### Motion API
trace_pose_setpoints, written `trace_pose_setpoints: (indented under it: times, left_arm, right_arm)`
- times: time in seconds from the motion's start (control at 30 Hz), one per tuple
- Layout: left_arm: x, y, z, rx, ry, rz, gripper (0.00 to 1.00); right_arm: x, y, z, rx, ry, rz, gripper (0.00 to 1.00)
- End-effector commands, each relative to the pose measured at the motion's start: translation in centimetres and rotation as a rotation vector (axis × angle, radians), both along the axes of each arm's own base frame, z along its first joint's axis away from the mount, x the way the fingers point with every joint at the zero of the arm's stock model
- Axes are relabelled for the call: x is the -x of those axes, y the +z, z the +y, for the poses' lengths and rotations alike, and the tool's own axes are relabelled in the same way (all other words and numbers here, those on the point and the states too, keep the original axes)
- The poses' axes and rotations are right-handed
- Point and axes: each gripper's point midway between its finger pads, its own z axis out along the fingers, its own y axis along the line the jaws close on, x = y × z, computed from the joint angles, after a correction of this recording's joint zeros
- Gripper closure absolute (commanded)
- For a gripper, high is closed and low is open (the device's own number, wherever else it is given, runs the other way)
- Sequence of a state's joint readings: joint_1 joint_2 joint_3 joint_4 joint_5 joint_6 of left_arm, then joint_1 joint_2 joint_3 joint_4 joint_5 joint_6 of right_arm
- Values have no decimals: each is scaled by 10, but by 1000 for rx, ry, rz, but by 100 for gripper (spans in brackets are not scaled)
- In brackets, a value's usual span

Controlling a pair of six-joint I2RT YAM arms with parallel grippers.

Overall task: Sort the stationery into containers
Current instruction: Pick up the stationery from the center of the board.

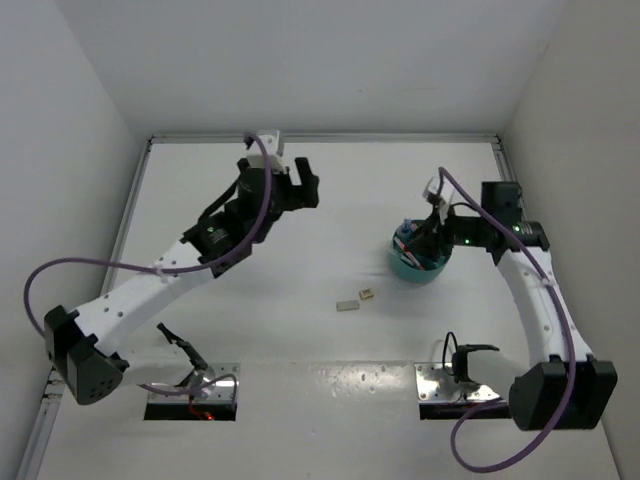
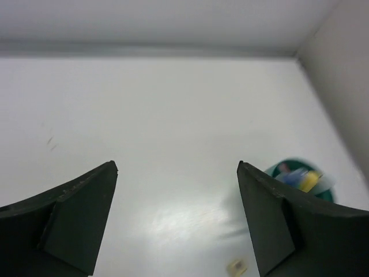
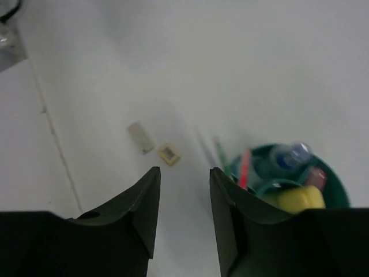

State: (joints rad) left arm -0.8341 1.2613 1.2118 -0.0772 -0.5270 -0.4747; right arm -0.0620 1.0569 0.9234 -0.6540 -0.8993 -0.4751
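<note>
1. Plainly, the left gripper has its jaws spread wide with nothing between them. It hangs over the bare white table, toward the far wall.
2. The right gripper hovers at the near-left edge of the teal cup. Its jaws are parted by a narrow gap, and only table shows through it, so it grips nothing.
3. The cup stands upright on the right half of the table, directly under the right wrist.
4. Inside the cup are a yellow highlighter, a blue-white marker and a pink stick. An inner divider shows, but the wrist view is blurred — I cannot tell which compartment holds which.
5. Two small blocks lie on the table left of the cup, near the middle — a grey block and a tan block, just beside each other and well apart from the left gripper.
</note>
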Motion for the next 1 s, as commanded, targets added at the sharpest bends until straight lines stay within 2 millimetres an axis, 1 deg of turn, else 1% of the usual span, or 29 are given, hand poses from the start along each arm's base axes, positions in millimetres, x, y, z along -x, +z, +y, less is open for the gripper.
trace_pose_setpoints:
  times: [0.0, 0.03, 0.07, 0.1, 0.13, 0.17, 0.2, 0.23, 0.27, 0.3, 0.33, 0.37, 0.4, 0.43, 0.47, 0.5, 0.53, 0.57, 0.6, 0.63, 0.67, 0.7, 0.73, 0.77, 0.83, 0.87, 0.93, 0.97]
  left_arm:
    - [37, -109, 28, -248, -194, 327, 8]
    - [44, -129, 40, -272, -202, 359, 8]
    - [45, -137, 43, -263, -224, 373, 7]
    - [46, -143, 47, -257, -230, 383, 7]
    - [46, -145, 49, -257, -239, 371, 7]
    - [49, -162, 53, -273, -249, 398, 8]
    - [45, -162, 61, -263, -226, 392, 11]
    - [45, -162, 62, -256, -228, 396, 12]
    - [43, -159, 66, -260, -222, 383, 14]
    - [42, -153, 70, -266, -217, 361, 16]
    - [41, -148, 74, -264, -200, 346, 18]
    - [39, -150, 84, -278, -165, 342, 21]
    - [41, -149, 85, -276, -165, 336, 25]
    - [41, -142, 94, -277, -139, 311, 31]
    - [41, -142, 101, -272, -124, 307, 34]
    - [44, -147, 104, -277, -115, 310, 38]
    - [46, -141, 111, -267, -96, 289, 40]
    - [48, -141, 112, -265, -96, 285, 40]
    - [50, -141, 115, -266, -87, 281, 41]
    - [51, -138, 115, -260, -86, 270, 41]
    - [52, -135, 116, -256, -86, 262, 41]
    - [53, -136, 119, -258, -74, 259, 41]
    - [51, -135, 121, -262, -58, 257, 39]
    - [51, -135, 121, -262, -57, 257, 39]
    - [52, -132, 124, -260, -46, 247, 37]
    - [52, -132, 124, -260, -46, 247, 36]
    - [51, -132, 125, -262, -38, 246, 36]
    - [51, -132, 125, -262, -38, 246, 35]
  right_arm:
    - [39, -3, 38, -3, 320, 50, 59]
    - [42, -7, 49, 48, 338, 86, 56]
    - [42, -13, 55, 70, 334, 115, 55]
    - [30, -15, 58, 124, 307, 91, 55]
    - [26, -16, 64, 145, 287, 87, 58]
    - [32, -20, 83, 149, 276, 142, 61]
    - [27, -23, 87, 202, 257, 132, 63]
    - [22, -30, 96, 235, 260, 160, 66]
    - [30, -35, 110, 256, 259, 210, 67]
    - [22, -37, 113, 302, 245, 192, 67]
    - [24, -46, 117, 342, 244, 211, 65]
    - [29, -61, 124, 396, 269, 231, 55]
    - [27, -68, 124, 450, 286, 199, 49]
    - [36, -75, 123, 479, 335, 196, 45]
    - [42, -82, 122, 501, 375, 186, 39]
    - [53, -95, 116, 528, 432, 153, 37]
    - [51, -97, 117, 517, 448, 89, 36]
    - [53, -101, 113, 522, 473, 41, 36]
    - [63, -123, 98, 554, 545, 1, 35]
    - [64, -115, 95, 531, 552, -91, 35]
    - [62, -114, 99, 511, 576, -178, 35]
    - [73, -130, 90, 527, 624, -196, 35]
    - [75, -132, 89, 545, 700, -278, 37]
    - [75, -130, 92, 537, 724, -328, 38]
    - [75, -131, 95, 541, 792, -373, 47]
    - [71, -136, 95, 559, 811, -338, 49]
    - [67, -144, 97, 574, 839, -306, 51]
    - [60, -144, 100, 593, 843, -312, 51]
